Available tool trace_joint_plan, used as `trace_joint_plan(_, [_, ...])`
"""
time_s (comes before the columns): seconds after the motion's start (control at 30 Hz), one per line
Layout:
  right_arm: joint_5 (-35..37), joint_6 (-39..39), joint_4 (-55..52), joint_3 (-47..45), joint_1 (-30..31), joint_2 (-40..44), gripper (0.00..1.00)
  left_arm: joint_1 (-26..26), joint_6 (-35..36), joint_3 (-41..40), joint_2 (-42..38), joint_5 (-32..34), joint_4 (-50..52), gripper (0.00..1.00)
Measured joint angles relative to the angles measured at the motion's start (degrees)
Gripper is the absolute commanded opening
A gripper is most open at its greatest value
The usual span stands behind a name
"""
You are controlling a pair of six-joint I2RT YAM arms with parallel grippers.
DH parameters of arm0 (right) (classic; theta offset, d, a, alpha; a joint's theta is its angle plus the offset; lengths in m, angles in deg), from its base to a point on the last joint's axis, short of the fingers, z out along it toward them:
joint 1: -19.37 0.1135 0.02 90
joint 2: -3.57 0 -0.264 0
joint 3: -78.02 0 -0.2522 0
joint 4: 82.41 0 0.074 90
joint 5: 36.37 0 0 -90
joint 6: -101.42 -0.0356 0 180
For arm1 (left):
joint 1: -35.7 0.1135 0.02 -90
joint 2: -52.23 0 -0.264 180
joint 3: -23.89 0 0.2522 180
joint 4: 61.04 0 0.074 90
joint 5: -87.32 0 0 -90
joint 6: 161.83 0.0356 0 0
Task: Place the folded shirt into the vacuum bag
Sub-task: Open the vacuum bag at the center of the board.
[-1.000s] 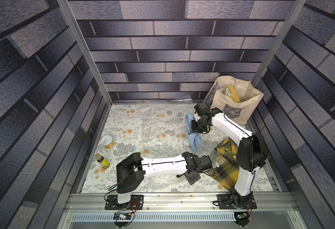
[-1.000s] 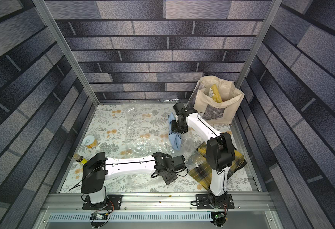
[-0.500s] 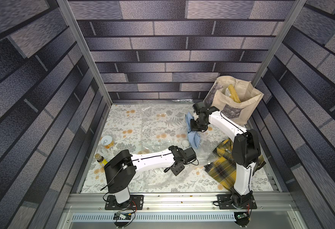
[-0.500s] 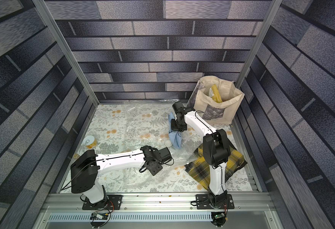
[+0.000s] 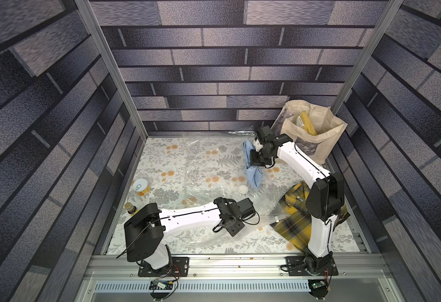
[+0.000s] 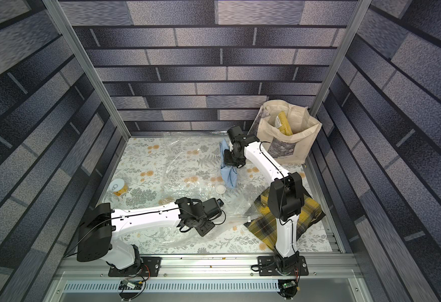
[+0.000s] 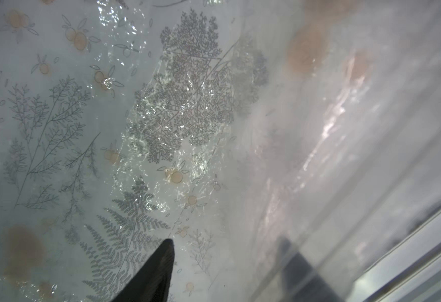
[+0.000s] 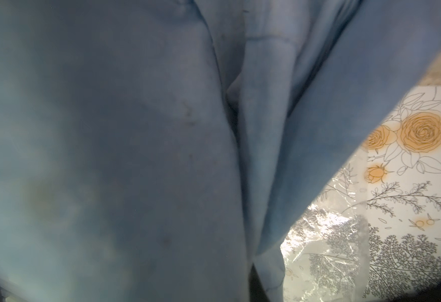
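A: Entry one, shirt (image 5: pixel 252 170). Location?
B: Blue and limp, it hung at 1 o'clock over the table (image 5: pixel 162 154). The right gripper (image 5: pixel 256 160) was clamped tight on its upper fold. It was not yet inside the bag (image 5: pixel 209 183).

A: Entry two, the bag.
B: Clear and crinkled, it was spread over the middle from 12 to 6. The cap (image 5: pixel 242 188) sat toward its 3 o'clock side, just beside the shirt's tail. Whether the tail touched plastic could not be told.

A: Entry three, left gripper (image 5: pixel 235 230).
B: It sat at the bag's 6 o'clock edge. The jaws stood partly apart, with nothing pinched. The wrist view showed one finger (image 7: pixel 159 266) bare and the other blurred behind film.

A: Handling note?
B: Judgement only. The left should close on a single layer and lift it so the mouth gaped. Where the mouth lay was unclear. The right should feed the shirt in tail first, keep it low, and release once it was well in. Dragging it would probably undo the fold.

A: Sundries?
B: Tote (image 5: pixel 316 138) at 2, plaid cloth (image 5: pixel 292 222) at 4, can (image 5: pixel 141 186) at 9, bottle (image 5: pixel 130 208) at 8.
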Motion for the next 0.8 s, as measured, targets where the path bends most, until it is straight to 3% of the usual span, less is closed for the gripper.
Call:
trace_joint_plan(0.1, [0.0,0.13,-0.04,-0.48,0.0,-0.07,0.0,-1.16,-0.52,-2.47,-0.02,1.49,0.83,0.68])
trace_joint_plan(0.2, [-0.04,0.13,0.2,-0.42,0.0,-1.29,0.0,-1.88,-1.14,-4.26,-0.02,2.12,1.81,0.57])
trace_joint_plan(0.47, [-1.97,-0.46,2.95,1.36,0.33,-13.86,0.0,-1.79,-1.18,-4.28,1.53,2.73,1.01,0.1])
trace_joint_plan(0.6, [-2.45,-0.76,1.97,8.28,0.94,-20.22,0.0,-0.13,-1.18,-3.37,2.32,0.96,0.5,0.05])
trace_joint_plan(0.8, [-3.26,-0.72,-0.35,32.09,1.42,-34.25,0.0,5.18,-1.14,0.63,5.22,-2.12,-1.05,0.04])
